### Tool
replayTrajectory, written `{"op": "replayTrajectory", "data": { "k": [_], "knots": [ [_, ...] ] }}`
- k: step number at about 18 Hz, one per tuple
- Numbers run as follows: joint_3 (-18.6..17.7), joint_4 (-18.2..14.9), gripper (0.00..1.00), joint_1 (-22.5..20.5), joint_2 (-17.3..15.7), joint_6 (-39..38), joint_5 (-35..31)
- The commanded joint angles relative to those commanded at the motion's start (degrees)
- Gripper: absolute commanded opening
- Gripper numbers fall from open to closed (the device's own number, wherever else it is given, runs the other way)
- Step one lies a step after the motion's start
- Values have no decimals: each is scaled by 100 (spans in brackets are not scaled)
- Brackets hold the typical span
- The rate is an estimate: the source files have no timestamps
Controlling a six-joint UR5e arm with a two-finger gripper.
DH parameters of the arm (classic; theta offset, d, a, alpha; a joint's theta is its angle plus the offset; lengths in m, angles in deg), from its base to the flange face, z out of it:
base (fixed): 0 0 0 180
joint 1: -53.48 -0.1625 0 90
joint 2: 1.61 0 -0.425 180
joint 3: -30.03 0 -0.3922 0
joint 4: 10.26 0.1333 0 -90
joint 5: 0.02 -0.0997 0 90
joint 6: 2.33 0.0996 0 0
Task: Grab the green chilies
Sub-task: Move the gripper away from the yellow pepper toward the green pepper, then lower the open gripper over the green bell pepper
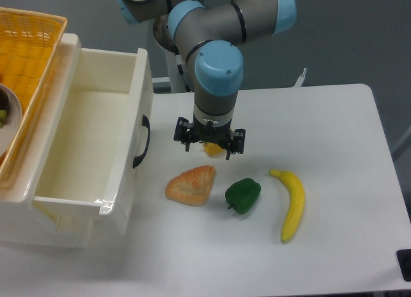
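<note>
Looks like a light, hard, slick plastic pepper (pixel 243 195); probably best pinched across the lumpy middle, not the stem. Gripper (pixel 210 145) spread open, holding nothing.

A white table (pixel 340 124) carries a white bin (pixel 90 149) at its left, then a bread piece (pixel 191 185), a green pepper (pixel 243 195) and a banana (pixel 292 204) in a row, with a yellow-orange pepper (pixel 214 149) behind them.
</note>
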Motion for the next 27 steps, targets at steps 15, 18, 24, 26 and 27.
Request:
{"op": "replayTrajectory", "data": {
  "k": [15, 18, 24, 26, 27],
  "knots": [
    [26, 641, 100, -581, 861, 2050, -9],
    [123, 694, 100, -581, 1002, 2233, -17],
    [237, 1036, 100, -555, 1327, 2401, -9],
    [246, 1055, 100, -554, 1388, 2401, 9],
    [246, 1063, 100, -546, 1406, 2401, 9]
  ]
}}
